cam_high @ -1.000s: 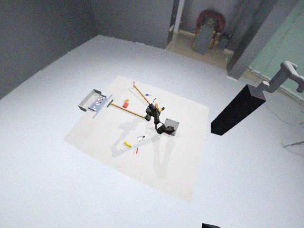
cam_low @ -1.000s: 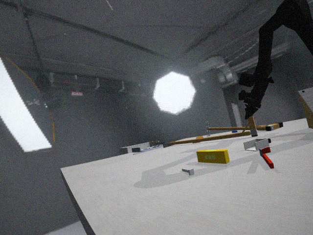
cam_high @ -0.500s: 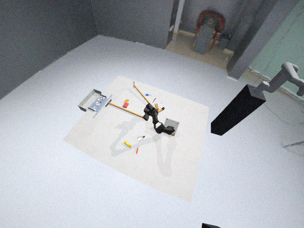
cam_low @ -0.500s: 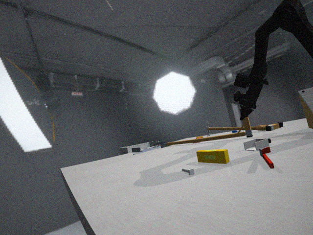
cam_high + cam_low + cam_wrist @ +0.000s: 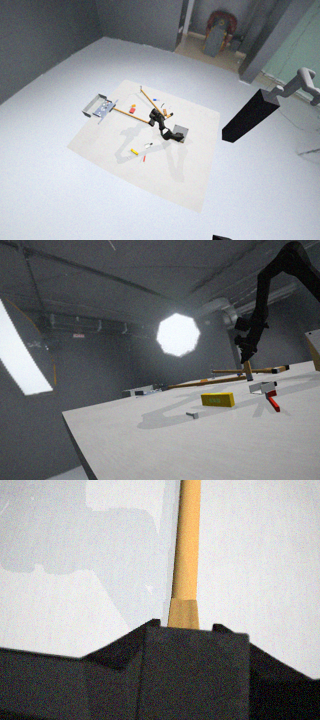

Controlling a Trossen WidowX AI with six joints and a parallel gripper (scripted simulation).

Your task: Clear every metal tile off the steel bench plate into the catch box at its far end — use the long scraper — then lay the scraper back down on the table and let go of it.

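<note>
Currently, your tool grips the long scraper; relative to the bench plate, its head is at the near edge, the catch box beyond, tiles remaining on top.

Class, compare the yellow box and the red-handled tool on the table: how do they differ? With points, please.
The yellow box [image 5: 134,151] [image 5: 217,399] is a chunky block; the red-handled tool [image 5: 144,158] [image 5: 273,404] is slender. The box has straight, flat sides, whereas the tool's red part bends at an angle. The box bears markings on its side; the tool shows none. Both lie on the table, outside the claw.
</note>
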